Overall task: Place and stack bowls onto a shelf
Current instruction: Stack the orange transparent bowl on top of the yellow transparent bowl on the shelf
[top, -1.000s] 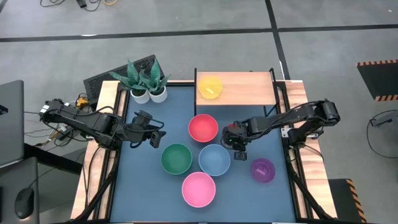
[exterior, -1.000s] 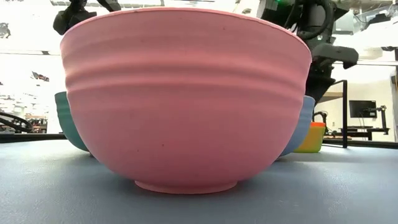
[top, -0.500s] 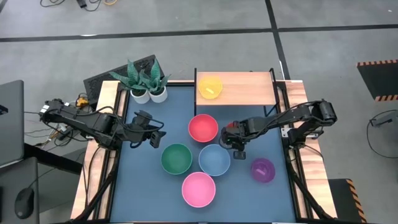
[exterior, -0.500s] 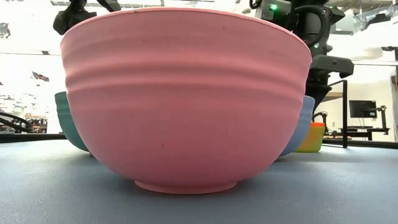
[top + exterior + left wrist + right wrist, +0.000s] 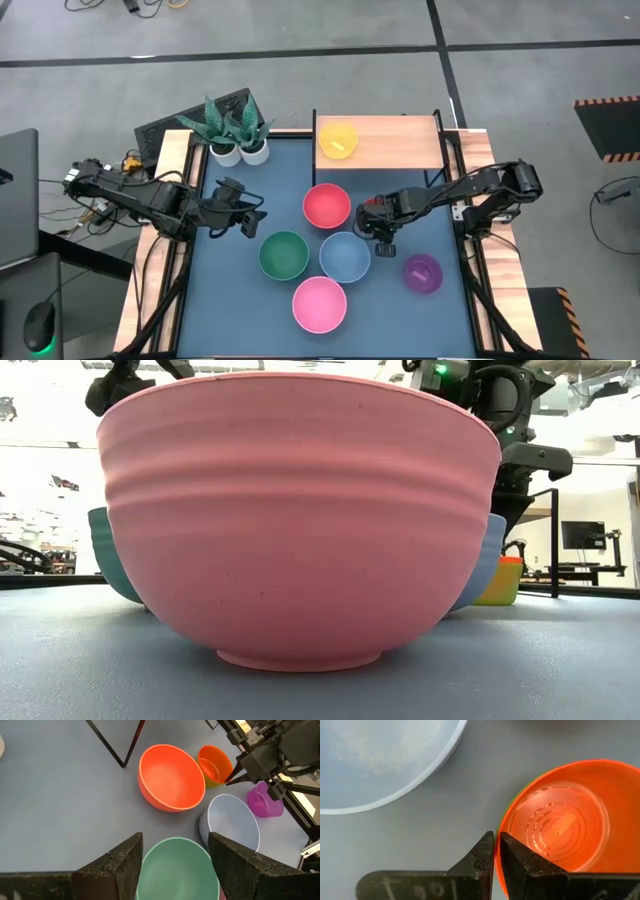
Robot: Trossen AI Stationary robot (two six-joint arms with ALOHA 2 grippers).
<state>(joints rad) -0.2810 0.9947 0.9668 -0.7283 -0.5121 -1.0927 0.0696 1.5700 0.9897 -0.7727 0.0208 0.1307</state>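
Small red bowl [image 5: 560, 830] | smooth round plastic | right claw [image 5: 494, 851] pinching its thin rim

Both arms were dark, near-black machines built of jointed segments, slender along the links and bulkier at the joints. The left arm [image 5: 140, 195] carried loose cabling near its base, with an orange-yellow fitting among the wires. The right arm [image 5: 470, 190] ended in a blocky wrist housing, where a small green light glowed. Each pincer's fingers [image 5: 120, 865] were flat, matte black wedges with a rough, grainy surface, tapering toward narrow tips.
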